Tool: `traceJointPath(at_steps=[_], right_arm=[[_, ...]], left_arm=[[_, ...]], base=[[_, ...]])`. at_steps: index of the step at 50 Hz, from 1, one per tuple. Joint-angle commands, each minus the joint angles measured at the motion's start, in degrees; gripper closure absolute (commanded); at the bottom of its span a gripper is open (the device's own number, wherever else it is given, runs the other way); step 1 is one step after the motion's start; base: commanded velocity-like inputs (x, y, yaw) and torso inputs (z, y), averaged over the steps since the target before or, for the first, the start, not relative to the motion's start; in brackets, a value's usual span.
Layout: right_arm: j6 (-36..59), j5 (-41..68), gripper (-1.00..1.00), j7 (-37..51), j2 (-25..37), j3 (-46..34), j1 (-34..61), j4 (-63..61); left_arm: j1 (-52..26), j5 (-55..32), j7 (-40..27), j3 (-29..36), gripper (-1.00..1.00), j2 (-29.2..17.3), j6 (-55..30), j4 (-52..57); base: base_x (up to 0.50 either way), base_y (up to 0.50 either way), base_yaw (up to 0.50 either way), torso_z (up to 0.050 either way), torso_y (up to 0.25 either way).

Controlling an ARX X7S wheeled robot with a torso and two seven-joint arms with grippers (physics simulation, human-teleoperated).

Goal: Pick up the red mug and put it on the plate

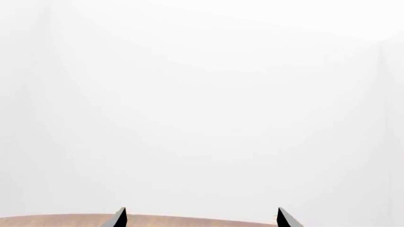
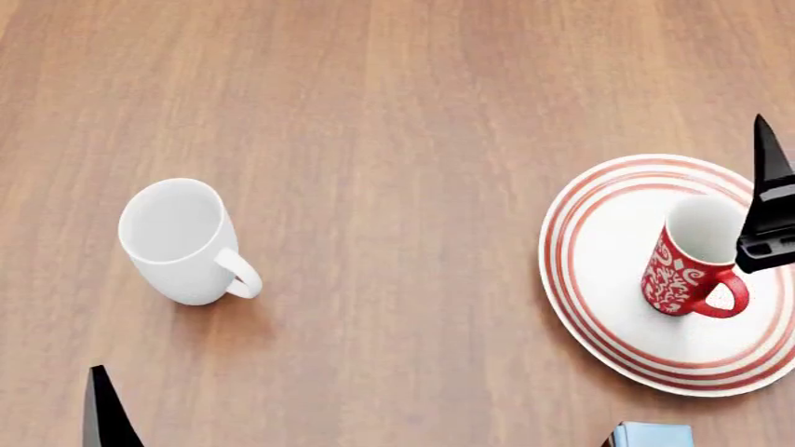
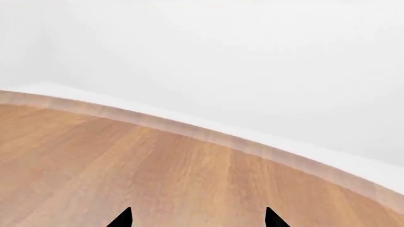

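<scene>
Standing upright on the plate [image 2: 597, 279], the red mug [image 2: 687, 261] is seen with its handle turned toward the robot. The right gripper [image 3: 197, 218] is shown with fingertips [image 3: 121, 218] spread apart over bare wooden table [image 3: 158, 170], nothing between them. The left gripper [image 1: 200, 218] is likewise spread and holds nothing. A plain white mug [image 2: 181, 240] stands well apart to the left.

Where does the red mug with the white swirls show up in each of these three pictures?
Head view: the red mug stands upright on the plate, at the right, beside the right hand's dark fingers.
Left wrist view: not in it; mostly white background.
Right wrist view: not in it; only bare wood.
Shared landmark: the wooden table, also seen at and as a thin strip at.
</scene>
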Motion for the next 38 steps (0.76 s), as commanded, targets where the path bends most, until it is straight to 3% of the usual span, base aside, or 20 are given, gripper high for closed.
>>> traceJointPath(at_steps=[1, 38], right_arm=[[1.58, 1.55, -1.00, -0.93, 0.09, 0.34, -2.07, -7.20], [1.67, 1.00, -1.00, -1.75, -0.29, -3.94, -7.38, -22.12]], left_arm=[[0.01, -0.15, 0.15, -0.01, -1.00, 0.00, 0.00, 0.14], [0.02, -0.53, 0.28, -0.03, -1.00, 0.00, 0.00, 0.47]], base=[[0.00, 0.00, 0.00, 0.000, 0.000], [0.00, 0.00, 0.00, 0.000, 0.000]])
